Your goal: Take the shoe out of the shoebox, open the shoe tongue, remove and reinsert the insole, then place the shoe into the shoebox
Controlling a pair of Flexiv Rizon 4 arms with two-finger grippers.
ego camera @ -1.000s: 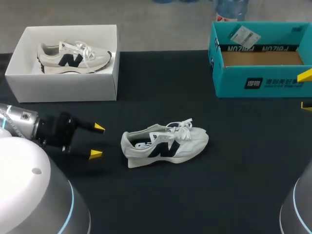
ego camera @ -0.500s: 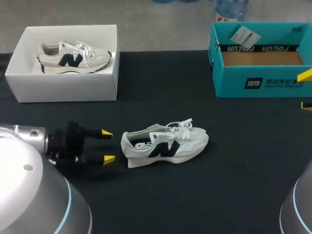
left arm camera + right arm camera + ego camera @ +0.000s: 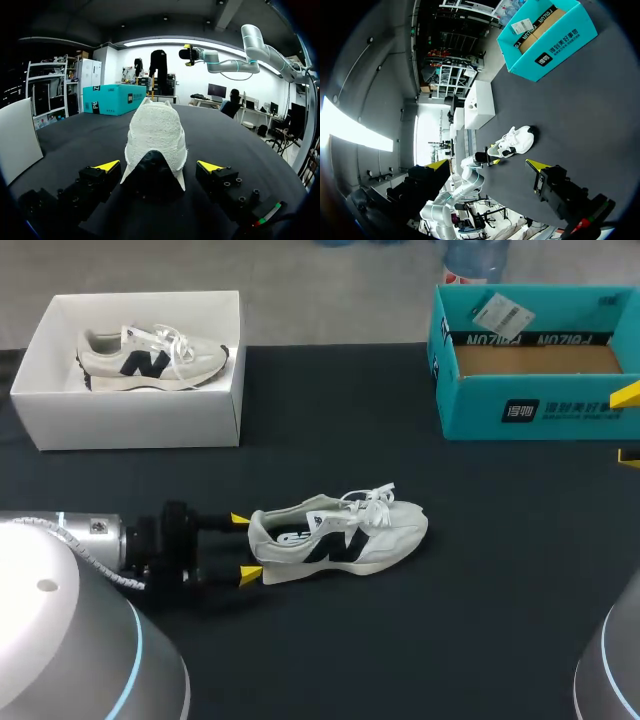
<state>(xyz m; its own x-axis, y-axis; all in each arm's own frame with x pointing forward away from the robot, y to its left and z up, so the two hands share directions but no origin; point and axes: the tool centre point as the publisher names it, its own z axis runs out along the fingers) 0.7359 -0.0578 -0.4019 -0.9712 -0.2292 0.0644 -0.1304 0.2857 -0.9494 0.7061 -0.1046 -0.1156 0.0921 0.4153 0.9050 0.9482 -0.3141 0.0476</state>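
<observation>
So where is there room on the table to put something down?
Bare table lies between the white box and the teal box, and right of the shoe. It is crowded at the shoe's heel, where the left gripper sits.

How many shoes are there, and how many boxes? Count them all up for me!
Shoes: 2, the loose shoe and the boxed shoe.
Boxes: 2, the white box and the teal box.
Total: 4 things.
</observation>
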